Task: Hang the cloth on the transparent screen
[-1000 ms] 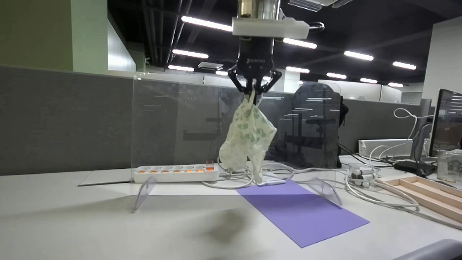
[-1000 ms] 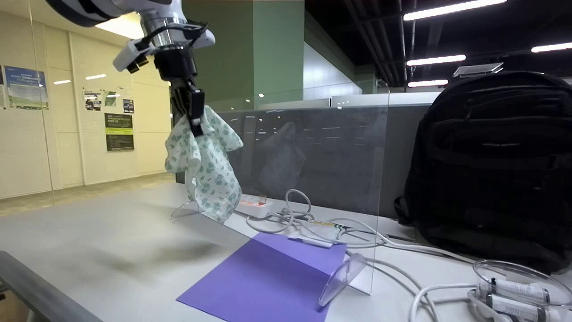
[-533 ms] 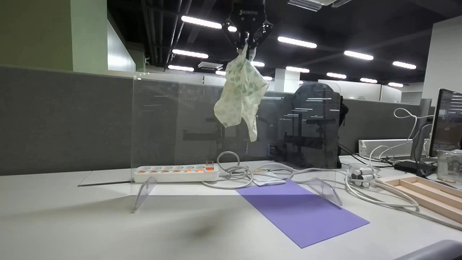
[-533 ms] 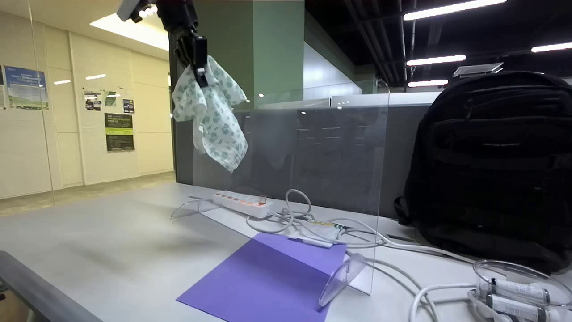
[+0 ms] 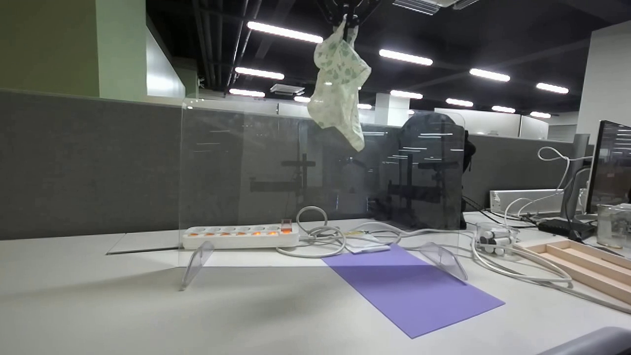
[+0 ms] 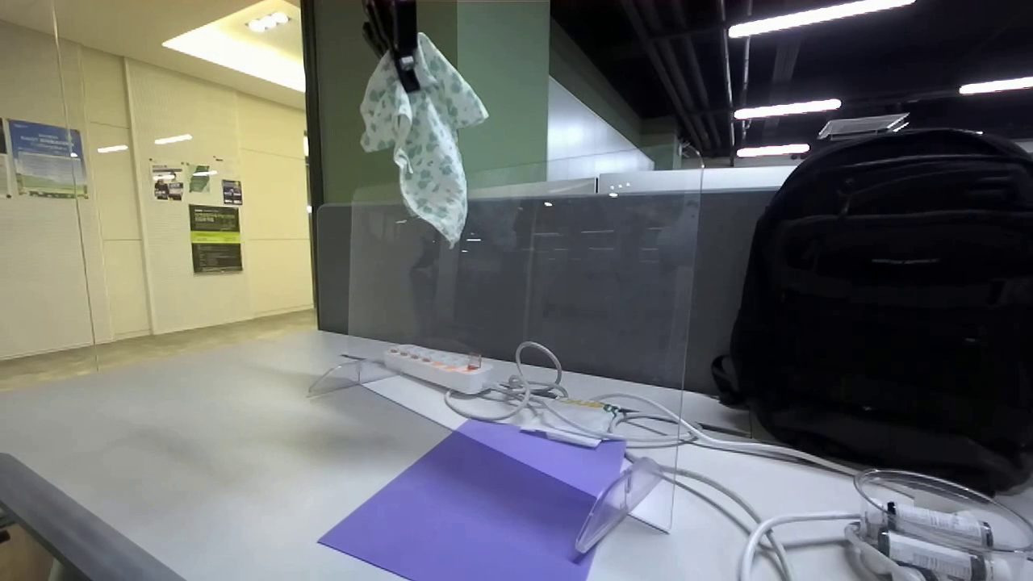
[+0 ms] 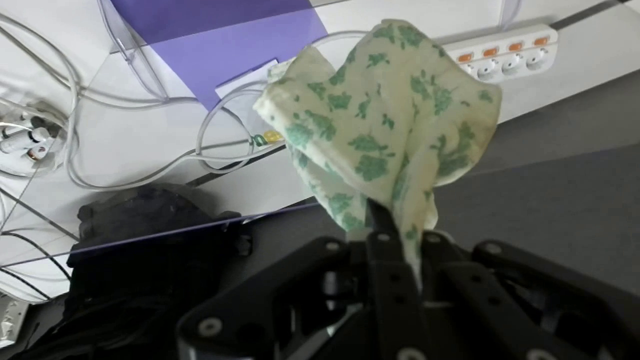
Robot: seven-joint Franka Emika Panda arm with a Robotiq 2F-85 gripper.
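The cloth is white with green leaf prints; it shows in both exterior views (image 5: 340, 84) (image 6: 432, 137) and in the wrist view (image 7: 380, 115). My gripper (image 5: 348, 24) is shut on its upper part, and the cloth hangs bunched below the fingertips, which also show in the wrist view (image 7: 400, 230). The transparent screen (image 5: 231, 167) stands upright on clear feet on the table; it also shows in an exterior view (image 6: 613, 274). My gripper is above the level of the screen's top edge. The cloth's lower end overlaps the screen's upper part in both exterior views; I cannot tell whether they touch.
A purple sheet (image 5: 409, 291) lies partly under the screen. A white power strip (image 5: 241, 237) and cables (image 5: 320, 236) lie behind the screen. A black backpack (image 6: 888, 307) stands beyond it. A clear cup of small bottles (image 6: 936, 524) and a wooden tray (image 5: 581, 266) stand to the side.
My gripper has risen with the cloth held in it. The cloth's lower end has lifted from near the table to the screen's upper part, and it has shifted toward the screen.
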